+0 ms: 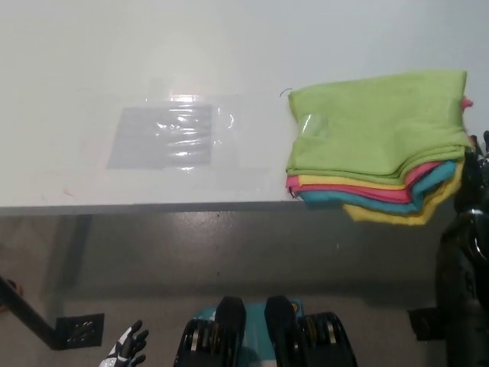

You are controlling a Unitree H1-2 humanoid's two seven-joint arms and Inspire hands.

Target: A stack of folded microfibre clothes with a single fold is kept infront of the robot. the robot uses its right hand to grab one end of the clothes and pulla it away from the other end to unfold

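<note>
Cloth stack [374, 145] spread at 3 o'clock, overhanging surface [153, 61] edge; could slide off. Right hand [475, 157] grip unclear.

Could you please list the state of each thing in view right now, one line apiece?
Stack of cloths: unfolded, spread flat, green one on top, front edges hanging over the table edge.
Plastic sheet: lying flat on the table, apart from the cloths.
Table: white, holding the cloths and the sheet.
Right hand: at the stack's right edge, grip not visible.
Left hand: resting low, below the table, fingers apart.
</note>
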